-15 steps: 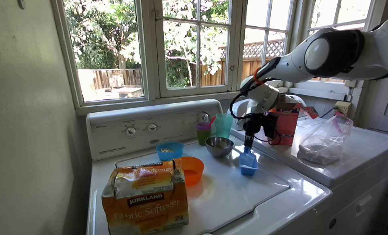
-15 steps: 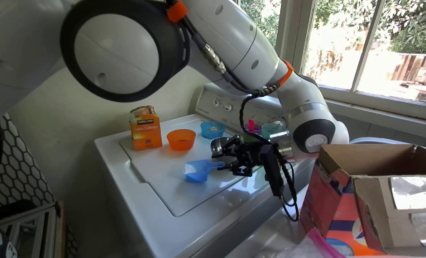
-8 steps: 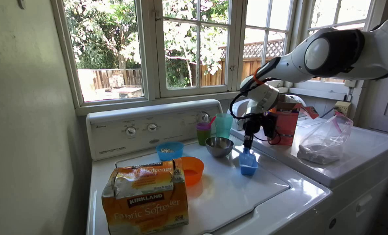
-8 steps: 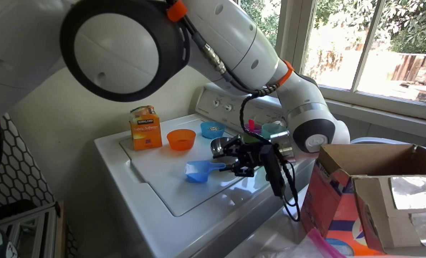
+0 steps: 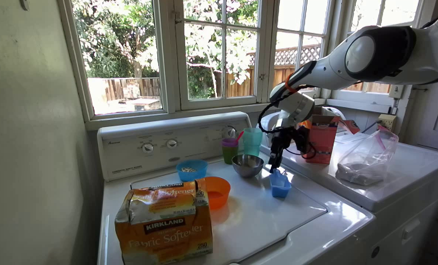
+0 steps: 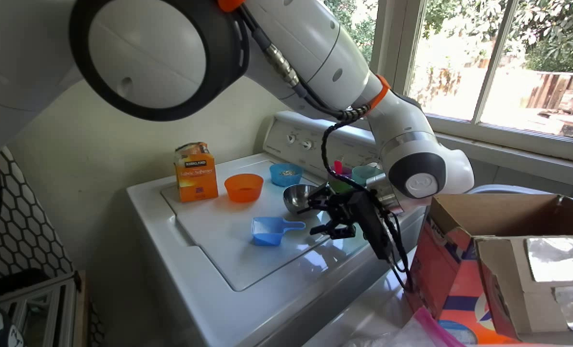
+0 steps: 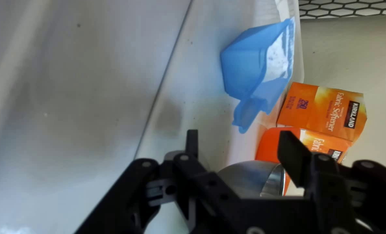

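Observation:
A light blue scoop [image 6: 268, 232] with a short handle rests on the white appliance lid, seen in both exterior views. In the wrist view the scoop [image 7: 244, 70] lies beyond the fingertips, its handle end nearest to them. Something whitish shows at its mouth; whether it is powder I cannot tell. My black gripper [image 7: 238, 134] stands open, its two fingers apart with nothing gripped. In an exterior view the gripper [image 6: 310, 221] is just off the handle's end. A steel bowl [image 7: 248, 177] sits close by, partly covered by the gripper in the wrist view.
An orange bowl [image 5: 220, 193], a blue bowl [image 5: 191, 171] with small pieces in it, and a softener box [image 5: 167, 228] share the lid. Green [image 5: 230, 154] and teal [image 5: 252, 141] cups stand at the back. A red carton [image 5: 320, 141] and plastic bag [image 5: 366, 165] are on the neighbouring appliance.
The fingers have spread wider and come off the scoop's handle. My gripper has tilted and drawn back from it, and the forearm has shifted. The scoop has settled slightly on the lid.

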You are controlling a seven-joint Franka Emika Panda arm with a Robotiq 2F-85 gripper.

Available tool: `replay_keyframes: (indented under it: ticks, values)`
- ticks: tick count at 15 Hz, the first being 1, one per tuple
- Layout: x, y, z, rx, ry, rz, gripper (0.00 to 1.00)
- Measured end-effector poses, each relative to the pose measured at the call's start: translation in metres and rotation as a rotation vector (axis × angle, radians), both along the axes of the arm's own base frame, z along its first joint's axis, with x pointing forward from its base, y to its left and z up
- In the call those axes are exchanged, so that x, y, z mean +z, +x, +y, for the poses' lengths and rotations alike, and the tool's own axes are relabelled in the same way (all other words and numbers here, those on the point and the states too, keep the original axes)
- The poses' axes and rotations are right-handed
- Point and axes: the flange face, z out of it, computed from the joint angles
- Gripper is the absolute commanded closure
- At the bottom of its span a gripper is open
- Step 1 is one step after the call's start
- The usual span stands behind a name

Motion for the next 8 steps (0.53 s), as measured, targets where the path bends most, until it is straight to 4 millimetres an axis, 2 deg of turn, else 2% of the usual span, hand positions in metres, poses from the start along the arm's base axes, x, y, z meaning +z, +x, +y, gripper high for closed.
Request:
replay_keyframes:
  ticks: [1, 2, 8]
  values:
    - [0.001, 0.0, 0.001, -0.009, -0.011, -0.008, 0.23]
    - [0.004, 0.0, 0.001, -0.015, -0.021, -0.014, 0.25]
    - [0.034, -0.012, 0.01, -0.07, -0.097, -0.043, 0.17]
